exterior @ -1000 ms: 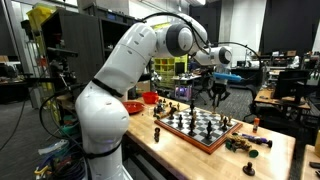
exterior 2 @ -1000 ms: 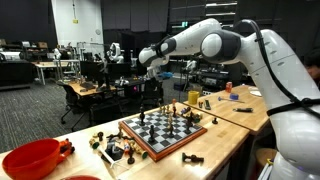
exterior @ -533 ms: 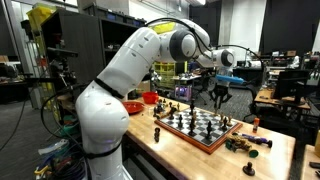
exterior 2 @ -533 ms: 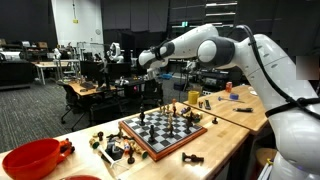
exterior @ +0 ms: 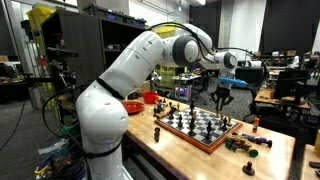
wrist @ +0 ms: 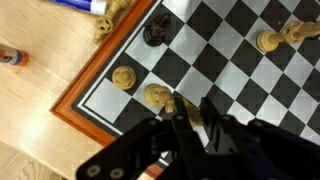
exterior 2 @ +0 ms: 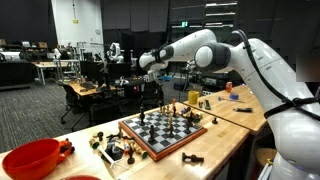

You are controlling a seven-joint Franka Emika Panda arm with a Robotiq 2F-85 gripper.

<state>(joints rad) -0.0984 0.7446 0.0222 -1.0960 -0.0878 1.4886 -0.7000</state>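
One second has brought little change at the wrist. The gripper (exterior: 222,96) has slid slightly sideways above the board (exterior: 200,126), as one exterior view shows. The fingers have stayed clenched throughout.

In the wrist view the gripper (wrist: 195,116) hangs over a corner of the board (wrist: 97,98). A pale sliver shows between the dark fingers (wrist: 176,112). It could be a light chessman pinched there, but I cannot tell for sure.

The nearest standing piece is a light pawn (wrist: 157,95), just past the fingertips on a light square. A second pawn (wrist: 123,77) stands one square further along the edge, and a dark piece (wrist: 155,33) sits beyond that. From the side the gripper (exterior 2: 149,72) is low over the board (exterior 2: 165,130), so I read this as setting a piece down. Spare pieces (exterior: 246,143) lie on the table (exterior: 175,152) beside the board.
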